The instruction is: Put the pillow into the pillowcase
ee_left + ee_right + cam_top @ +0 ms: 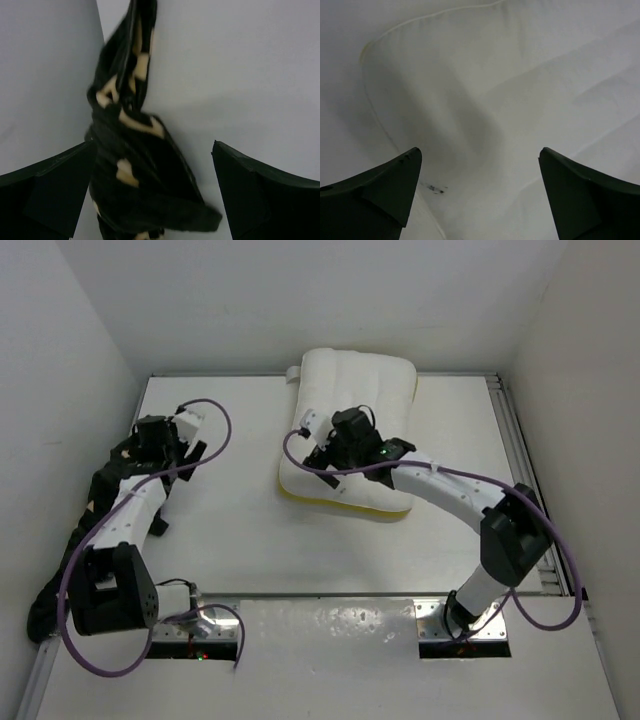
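Pillowcase (pixel 140 185): I see it bunched along the left edge of the top view.
Left gripper (pixel 153 147): fingers spread, twisted cloth between them.
Right gripper (pixel 480 152): fingers spread, over the pillow.
Pillow (pixel 360 390): upper centre of the table (pixel 230 530), yellow trim nearest me.

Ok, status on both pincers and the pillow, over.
Left pincer open around bunched pillowcase. Right pincer open above pillow. Pillow uncased; pillowcase trails along left arm.
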